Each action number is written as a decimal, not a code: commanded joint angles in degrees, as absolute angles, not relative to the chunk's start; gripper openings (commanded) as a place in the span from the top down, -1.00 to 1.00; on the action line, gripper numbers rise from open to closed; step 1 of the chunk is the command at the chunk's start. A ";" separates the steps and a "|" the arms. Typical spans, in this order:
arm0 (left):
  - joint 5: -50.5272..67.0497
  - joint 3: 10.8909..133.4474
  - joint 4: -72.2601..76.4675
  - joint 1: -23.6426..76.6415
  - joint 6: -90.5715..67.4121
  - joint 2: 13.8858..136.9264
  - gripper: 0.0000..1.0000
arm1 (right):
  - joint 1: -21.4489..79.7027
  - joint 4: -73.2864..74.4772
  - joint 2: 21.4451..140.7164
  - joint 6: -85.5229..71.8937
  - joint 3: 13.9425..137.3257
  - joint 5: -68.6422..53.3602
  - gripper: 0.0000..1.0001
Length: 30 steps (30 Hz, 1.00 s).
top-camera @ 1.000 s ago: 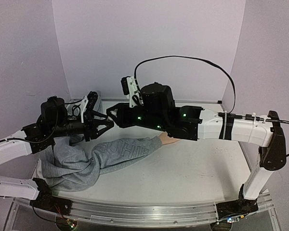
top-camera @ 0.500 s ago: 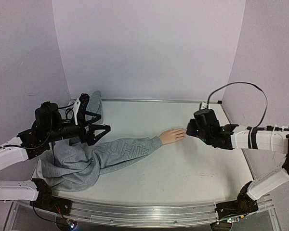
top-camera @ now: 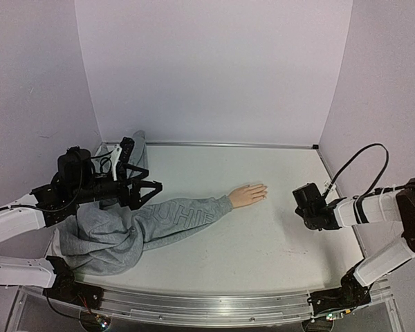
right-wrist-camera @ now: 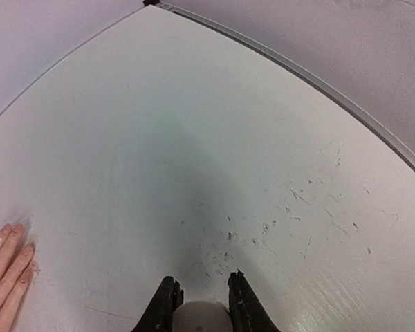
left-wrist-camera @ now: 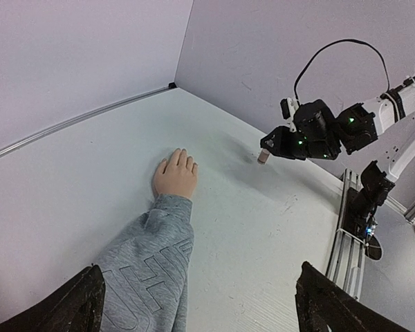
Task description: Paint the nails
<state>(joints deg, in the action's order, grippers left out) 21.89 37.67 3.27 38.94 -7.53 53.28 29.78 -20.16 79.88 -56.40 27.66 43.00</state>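
Right wrist view: my right gripper [right-wrist-camera: 201, 283] clamps a small pale bottle [right-wrist-camera: 200, 318], while my left gripper [left-wrist-camera: 201, 273] stands wide open above the grey sweatshirt sleeve [left-wrist-camera: 149, 277].

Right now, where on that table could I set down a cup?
Bare table behind the mannequin hand, up to the back wall, and in front of the grey sleeve toward the near rail. Crowded at left: sweatshirt and left gripper.

Plain lilac walls [top-camera: 214, 69] stand behind the white, scuffed table [top-camera: 277, 242] and at both its sides. A thin metal strip [top-camera: 228, 144] edges the table's far side, a ribbed rail [top-camera: 207, 308] its near side.
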 commanded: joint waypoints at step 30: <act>-7.80 52.17 -14.91 24.68 -6.84 46.66 -0.99 | 28.07 -16.12 46.75 -18.45 38.97 25.52 -0.97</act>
<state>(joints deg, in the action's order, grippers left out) -2.07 44.25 -9.32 32.12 -8.99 49.10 29.47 -16.47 53.01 -34.68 33.01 34.00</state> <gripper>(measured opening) 0.994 0.983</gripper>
